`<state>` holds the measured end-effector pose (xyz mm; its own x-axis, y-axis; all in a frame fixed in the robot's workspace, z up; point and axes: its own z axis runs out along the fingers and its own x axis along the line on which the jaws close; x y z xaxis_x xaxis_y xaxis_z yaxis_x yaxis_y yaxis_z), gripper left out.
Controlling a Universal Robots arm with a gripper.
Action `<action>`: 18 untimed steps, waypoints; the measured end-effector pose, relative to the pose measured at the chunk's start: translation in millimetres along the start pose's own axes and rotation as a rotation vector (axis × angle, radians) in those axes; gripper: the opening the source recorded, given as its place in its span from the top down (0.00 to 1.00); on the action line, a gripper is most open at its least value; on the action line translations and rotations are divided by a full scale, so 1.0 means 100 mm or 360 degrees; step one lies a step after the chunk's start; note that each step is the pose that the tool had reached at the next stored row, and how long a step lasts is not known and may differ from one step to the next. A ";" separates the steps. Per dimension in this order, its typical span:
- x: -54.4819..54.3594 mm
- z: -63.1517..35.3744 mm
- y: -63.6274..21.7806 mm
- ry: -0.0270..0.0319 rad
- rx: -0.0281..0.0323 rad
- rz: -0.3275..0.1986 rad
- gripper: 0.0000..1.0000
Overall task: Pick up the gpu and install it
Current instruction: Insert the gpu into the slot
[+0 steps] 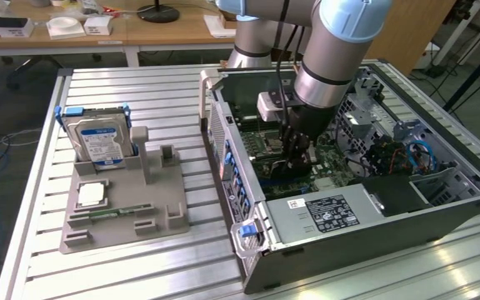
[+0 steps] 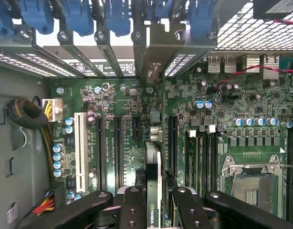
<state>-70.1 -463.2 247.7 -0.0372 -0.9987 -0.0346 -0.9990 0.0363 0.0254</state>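
Observation:
The gpu (image 2: 153, 160) shows edge-on in the wrist view as a thin dark card with a green logo at its near end. It stands upright over the green motherboard (image 2: 122, 100), between the black expansion slots. Its silver metal bracket (image 2: 156, 45) reaches up to the case's rear slot openings. My gripper (image 2: 156, 202) is shut on the card, one black finger (image 2: 132, 205) on each side of it. In the exterior view, the gripper (image 1: 295, 161) reaches down deep inside the open computer case (image 1: 374, 250), with the gpu (image 1: 297, 169) low over the board.
A grey holder (image 1: 123, 206) on the slatted table carries a silver hard drive (image 1: 98, 140), a square chip (image 1: 90, 195) and a green memory stick (image 1: 110, 212). Inside the case are a power supply (image 1: 327, 215), a white slot (image 2: 81, 150), a processor socket (image 2: 254, 183) and a cable bundle (image 2: 25, 114).

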 end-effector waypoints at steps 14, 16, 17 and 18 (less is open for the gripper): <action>0.00 0.048 0.001 -0.00009 0.00058 0.0000 0.61; 0.00 0.012 0.002 -0.00009 0.00056 0.0000 0.55; 0.00 -0.033 0.003 -0.00009 0.00054 0.0000 0.55; 0.00 -0.078 0.004 -0.00010 0.00055 0.0000 0.55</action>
<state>-70.3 -463.2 255.5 -0.0372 -0.9987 -0.0353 -0.9991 0.0364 0.0220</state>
